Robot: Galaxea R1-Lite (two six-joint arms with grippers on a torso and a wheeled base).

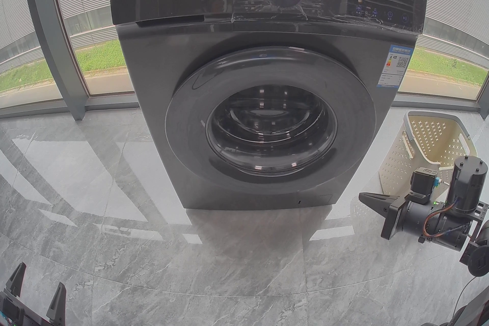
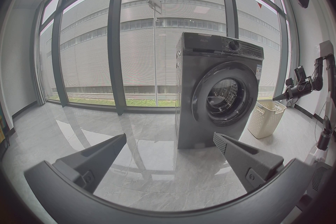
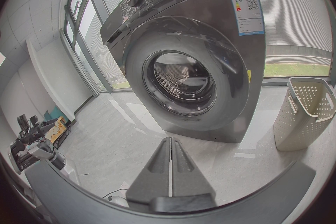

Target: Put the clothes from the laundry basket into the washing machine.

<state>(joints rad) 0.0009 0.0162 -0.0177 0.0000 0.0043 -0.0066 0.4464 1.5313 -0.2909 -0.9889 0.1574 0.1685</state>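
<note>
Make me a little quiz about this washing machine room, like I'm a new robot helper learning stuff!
1. True or false: the door of the washing machine is open.
2. Pick one. On which of the robot's sides of the washing machine does the laundry basket stand? A) left B) right C) on top of it
3. Fill the gap: the left gripper is open, but the right gripper is ____.

Key: 1. False, the door is shut. 2. B. 3. shut.
</note>
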